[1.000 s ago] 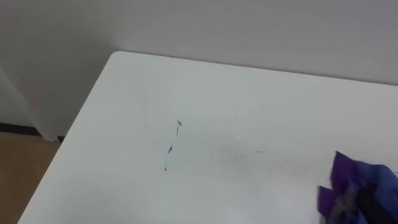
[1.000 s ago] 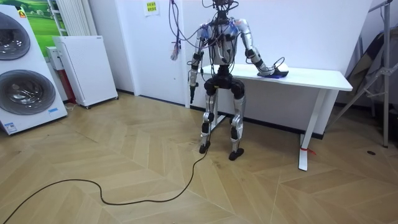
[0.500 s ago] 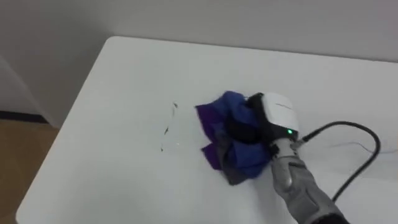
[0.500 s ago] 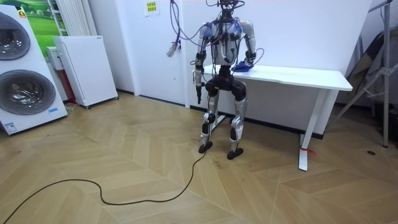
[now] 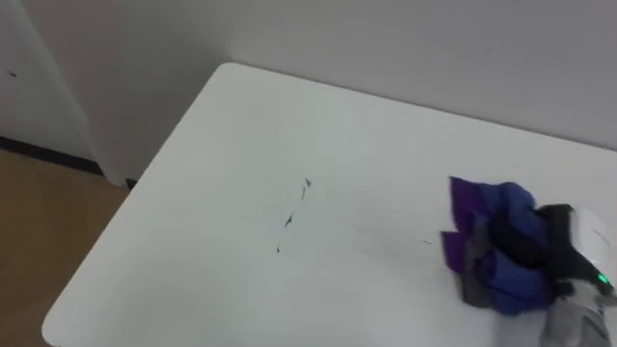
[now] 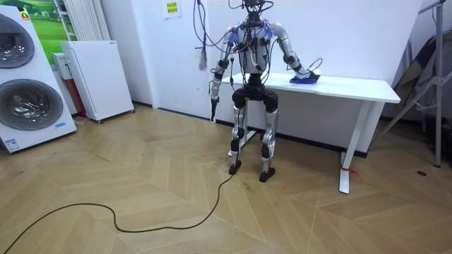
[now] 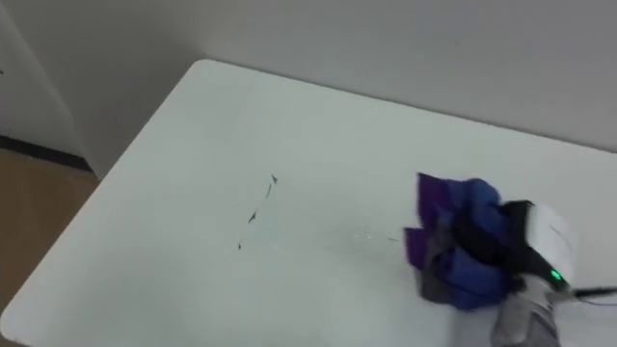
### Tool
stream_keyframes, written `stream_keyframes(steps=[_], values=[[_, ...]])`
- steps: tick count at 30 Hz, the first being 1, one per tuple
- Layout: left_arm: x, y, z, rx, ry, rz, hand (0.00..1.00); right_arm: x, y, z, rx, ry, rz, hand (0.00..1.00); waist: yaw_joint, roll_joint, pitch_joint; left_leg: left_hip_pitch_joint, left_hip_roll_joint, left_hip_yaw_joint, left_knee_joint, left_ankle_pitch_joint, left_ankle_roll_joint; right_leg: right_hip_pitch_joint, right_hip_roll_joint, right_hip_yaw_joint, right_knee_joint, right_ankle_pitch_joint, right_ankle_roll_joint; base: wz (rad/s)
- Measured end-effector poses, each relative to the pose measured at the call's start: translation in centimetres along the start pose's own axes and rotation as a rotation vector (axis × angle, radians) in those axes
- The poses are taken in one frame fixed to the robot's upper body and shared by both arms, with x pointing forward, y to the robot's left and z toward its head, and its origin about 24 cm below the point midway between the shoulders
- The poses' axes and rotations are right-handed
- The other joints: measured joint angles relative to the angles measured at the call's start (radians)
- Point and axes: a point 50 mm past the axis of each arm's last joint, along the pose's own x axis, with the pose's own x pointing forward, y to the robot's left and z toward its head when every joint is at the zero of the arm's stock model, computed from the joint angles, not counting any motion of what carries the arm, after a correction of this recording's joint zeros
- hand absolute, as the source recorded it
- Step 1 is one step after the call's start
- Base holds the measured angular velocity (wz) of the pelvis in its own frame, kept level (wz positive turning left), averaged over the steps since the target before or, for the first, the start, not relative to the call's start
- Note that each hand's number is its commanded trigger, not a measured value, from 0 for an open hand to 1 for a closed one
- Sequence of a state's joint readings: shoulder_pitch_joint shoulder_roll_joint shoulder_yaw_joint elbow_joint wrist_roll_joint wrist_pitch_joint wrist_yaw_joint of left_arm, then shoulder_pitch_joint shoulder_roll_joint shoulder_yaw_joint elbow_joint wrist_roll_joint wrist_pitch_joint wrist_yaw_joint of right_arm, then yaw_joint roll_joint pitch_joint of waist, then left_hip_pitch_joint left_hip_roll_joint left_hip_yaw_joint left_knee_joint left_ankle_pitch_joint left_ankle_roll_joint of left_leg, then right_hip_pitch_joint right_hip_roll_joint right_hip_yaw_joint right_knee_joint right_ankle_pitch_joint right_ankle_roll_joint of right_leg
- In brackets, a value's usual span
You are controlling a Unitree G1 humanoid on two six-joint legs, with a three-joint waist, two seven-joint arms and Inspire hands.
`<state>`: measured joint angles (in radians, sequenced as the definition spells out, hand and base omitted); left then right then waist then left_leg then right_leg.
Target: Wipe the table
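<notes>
Pressing the purple-blue cloth (image 5: 482, 214) on the white worktop (image 5: 222, 135), the right hand (image 5: 582, 237) keeps its fingers (image 5: 516, 243) curled into it, just right of some dark marks (image 5: 287, 221).

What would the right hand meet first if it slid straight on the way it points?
Beyond the cloth it grips, the right hand faces bare table, then probably the dark marks, though its line may pass just beside them.

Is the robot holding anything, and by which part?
Its right hand holds the purple-blue cloth, fingers dug into its crumpled top, on the table.
</notes>
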<state>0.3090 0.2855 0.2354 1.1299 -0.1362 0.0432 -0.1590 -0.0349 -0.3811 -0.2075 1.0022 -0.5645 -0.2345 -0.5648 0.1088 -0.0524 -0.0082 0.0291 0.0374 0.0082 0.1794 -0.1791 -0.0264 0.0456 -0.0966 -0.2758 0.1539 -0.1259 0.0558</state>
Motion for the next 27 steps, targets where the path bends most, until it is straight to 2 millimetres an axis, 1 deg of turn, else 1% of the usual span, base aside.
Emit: stream_keyframes(steps=[1, 2, 4, 6, 7, 8, 9, 10, 11, 12, 13, 14, 15, 16, 17, 18, 19, 20, 21, 22, 23, 24, 25, 26, 27], values=[[0.0, 0.0, 0.0, 0.001, 0.0, -0.002, 0.0, -0.2, -0.3, -0.9, 0.009, 0.041, -0.02, 1.0, -0.011, 0.005, -0.0033, 0.004, 0.0, 0.002, 0.003, -0.003, 0.001, 0.006, 0.0, 0.002, 0.0, 0.0, 0.001, -0.04], [0.0, -0.2, 0.1, 0.006, -0.002, -0.008, 0.0, -0.3, -0.5, -1.2, 0.009, 0.05, -0.031, 1.0, -0.021, 0.011, -0.0068, 0.006, 0.0, 0.002, 0.004, -0.005, 0.001, 0.008, 0.0, 0.002, 0.002, 0.0, 0.001, -0.04], [0.2, -0.7, 0.6, 0.027, -0.014, -0.026, 0.0, -0.2, -0.4, -0.9, 0.013, 0.042, -0.033, 1.0, -0.026, 0.021, -0.0098, 0.013, 0.003, 0.007, 0.002, -0.005, 0.0, 0.009, 0.001, 0.0, 0.004, 0.0, 0.001, -0.09], [0.4, -1.5, 1.3, 0.058, -0.028, -0.051, 0.0, -0.2, -0.4, -0.8, 0.004, 0.037, -0.038, 1.0, -0.025, 0.029, -0.0101, 0.026, 0.004, 0.011, -0.002, -0.006, -0.001, 0.017, 0.002, 0.001, 0.005, 0.0, 0.001, -0.1], [0.6, -2.4, 2.0, 0.07, -0.044, -0.077, 0.0, -0.1, -0.3, -0.5, -0.007, 0.036, -0.039, 1.0, -0.019, 0.037, -0.0102, 0.039, 0.005, 0.018, -0.007, -0.006, -0.001, 0.023, 0.003, 0.01, 0.005, 0.0, 0.001, -0.2], [0.7, -3.4, 2.2, 0.076, -0.049, -0.102, 0.0, 0.0, 0.0, 0.4, -0.004, 0.024, -0.041, 1.0, -0.016, 0.046, -0.0092, 0.046, 0.007, 0.028, -0.012, -0.007, -0.001, 0.023, 0.005, 0.023, 0.008, 0.001, -0.001, -0.26], [0.7, -3.9, 2.3, 0.081, -0.051, -0.115, 0.0, 0.2, 0.2, 0.9, -0.003, 0.018, -0.043, 1.0, -0.016, 0.049, -0.0081, 0.049, 0.008, 0.033, -0.014, -0.008, -0.002, 0.023, 0.006, 0.029, 0.013, 0.002, -0.001, -0.35], [0.8, -4.8, 2.6, 0.085, -0.059, -0.138, 0.0, 0.4, 0.5, 2.1, 0.001, 0.004, -0.044, 1.0, -0.015, 0.053, -0.007, 0.053, 0.011, 0.035, -0.015, -0.009, -0.003, 0.02, 0.01, 0.03, 0.017, 0.004, -0.005, -0.41], [0.9, -5.8, 3.1, 0.09, -0.071, -0.16, 0.0, 0.5, 1.0, 3.2, -0.001, -0.012, -0.035, 1.0, -0.004, 0.054, -0.0064, 0.053, 0.014, 0.035, -0.015, -0.01, -0.005, 0.01, 0.015, 0.032, 0.021, 0.009, -0.011, -0.51], [1.0, -6.1, 3.0, 0.083, -0.07, -0.17, 0.0, 0.4, 1.2, 3.9, -0.007, -0.028, -0.03, 1.0, 0.011, 0.055, -0.0049, 0.053, 0.018, 0.036, -0.016, -0.011, -0.007, 0.002, 0.019, 0.031, 0.024, 0.013, -0.015, -0.66], [1.0, -6.8, 3.7, 0.084, -0.087, -0.188, 0.0, 0.1, 1.9, 5.7, -0.032, -0.097, -0.003, 1.0, 0.036, 0.054, -0.0029, 0.052, 0.025, 0.039, -0.016, -0.014, -0.011, -0.013, 0.028, 0.031, 0.024, 0.021, -0.024, -0.67], [1.0, -7.2, 4.0, 0.081, -0.098, -0.199, 0.0, -0.4, 2.7, 8.2, -0.062, -0.209, 0.045, 1.0, 0.049, 0.054, 0.0028, 0.051, 0.029, 0.036, -0.016, -0.015, -0.013, -0.024, 0.034, 0.031, 0.028, 0.024, -0.03, -0.64], [1.1, -7.4, 4.2, 0.09, -0.102, -0.204, 0.0, -0.8, 3.1, 9.4, -0.079, -0.268, 0.061, 1.0, 0.064, 0.054, 0.004, 0.05, 0.03, 0.033, -0.017, -0.016, -0.014, -0.031, 0.037, 0.032, 0.029, 0.025, -0.033, -0.52], [1.0, -7.6, 4.5, 0.1, -0.111, -0.21, 0.0, -1.3, 3.9, 11.9, -0.118, -0.385, 0.093, 1.0, 0.085, 0.053, 0.0062, 0.044, 0.033, 0.033, -0.017, -0.017, -0.017, -0.046, 0.045, 0.035, 0.03, 0.026, -0.036, -0.35], [1.0, -7.7, 4.5, 0.108, -0.111, -0.214, 0.0, -1.7, 4.5, 14.5, -0.134, -0.478, 0.122, 1.0, 0.092, 0.052, 0.0109, 0.035, 0.036, 0.028, -0.017, -0.015, -0.019, -0.056, 0.05, 0.043, 0.029, 0.024, -0.039, -0.18], [1.0, -7.7, 4.5, 0.11, -0.109, -0.217, 0.0, -1.7, 4.7, 15.4, -0.14, -0.513, 0.134, 1.0, 0.094, 0.052, 0.0151, 0.032, 0.036, 0.023, -0.017, -0.014, -0.02, -0.06, 0.054, 0.053, 0.03, 0.025, -0.042, 0.04], [1.0, -7.7, 4.1, 0.106, -0.1, -0.22, 0.0, -1.7, 4.7, 16.5, -0.152, -0.561, 0.145, 1.0, 0.105, 0.054, 0.0175, 0.028, 0.036, 0.019, -0.015, -0.014, -0.021, -0.063, 0.055, 0.052, 0.031, 0.026, -0.043, 0.09], [1.0, -7.3, 3.4, 0.083, -0.082, -0.214, 0.0, -1.6, 4.5, 17.0, -0.167, -0.579, 0.14, 1.0, 0.119, 0.056, 0.0179, 0.024, 0.036, 0.017, -0.015, -0.014, -0.021, -0.065, 0.055, 0.05, 0.031, 0.024, -0.044, 0.15], [0.8, -6.7, 2.3, 0.07, -0.054, -0.203, 0.0, -1.5, 4.4, 16.9, -0.167, -0.584, 0.138, 1.0, 0.117, 0.055, 0.0177, 0.019, 0.035, 0.009, -0.012, -0.014, -0.021, -0.065, 0.054, 0.043, 0.028, 0.022, -0.042, 0.16], [0.8, -6.3, 1.7, 0.063, -0.038, -0.196, 0.0, -1.5, 4.4, 16.7, -0.162, -0.581, 0.14, 1.0, 0.116, 0.052, 0.0162, 0.017, 0.034, 0.008, -0.013, -0.014, -0.02, -0.065, 0.052, 0.038, 0.027, 0.022, -0.042, 0.24], [0.6, -5.6, 0.4, 0.057, -0.002, -0.182, 0.0, -1.6, 4.5, 15.9, -0.148, -0.578, 0.146, 1.0, 0.103, 0.05, 0.0149, 0.015, 0.034, 0.009, -0.012, -0.014, -0.02, -0.061, 0.049, 0.025, 0.025, 0.019, -0.04, 0.23], [0.5, -5.4, 0.1, 0.049, 0.006, -0.177, 0.0, -1.7, 4.6, 15.6, -0.139, -0.578, 0.147, 1.0, 0.093, 0.048, 0.0137, 0.018, 0.032, 0.011, -0.012, -0.014, -0.02, -0.056, 0.047, 0.02, 0.022, 0.017, -0.038, 0.41], [0.4, -4.8, -1.0, 0.039, 0.039, -0.164, 0.0, -1.8, 4.8, 14.6, -0.121, -0.564, 0.141, 1.0, 0.074, 0.048, 0.0132, 0.025, 0.03, 0.017, -0.011, -0.014, -0.02, -0.041, 0.044, 0.012, 0.01, 0.014, -0.034, 0.58], [0.3, -4.2, -1.6, 0.021, 0.066, -0.149, 0.0, -1.9, 4.8, 13.1, -0.092, -0.522, 0.132, 1.0, 0.055, 0.046, 0.0122, 0.034, 0.023, 0.019, -0.011, -0.012, -0.017, -0.016, 0.036, 0.004, 0.0, 0.008, -0.025, 0.67], [0.2, -3.9, -1.7, 0.017, 0.069, -0.14, 0.0, -1.9, 4.7, 12.1, -0.081, -0.496, 0.12, 1.0, 0.045, 0.044, 0.0113, 0.036, 0.018, 0.02, -0.011, -0.011, -0.015, -0.003, 0.032, 0.003, -0.005, 0.003, -0.021, 0.79]])
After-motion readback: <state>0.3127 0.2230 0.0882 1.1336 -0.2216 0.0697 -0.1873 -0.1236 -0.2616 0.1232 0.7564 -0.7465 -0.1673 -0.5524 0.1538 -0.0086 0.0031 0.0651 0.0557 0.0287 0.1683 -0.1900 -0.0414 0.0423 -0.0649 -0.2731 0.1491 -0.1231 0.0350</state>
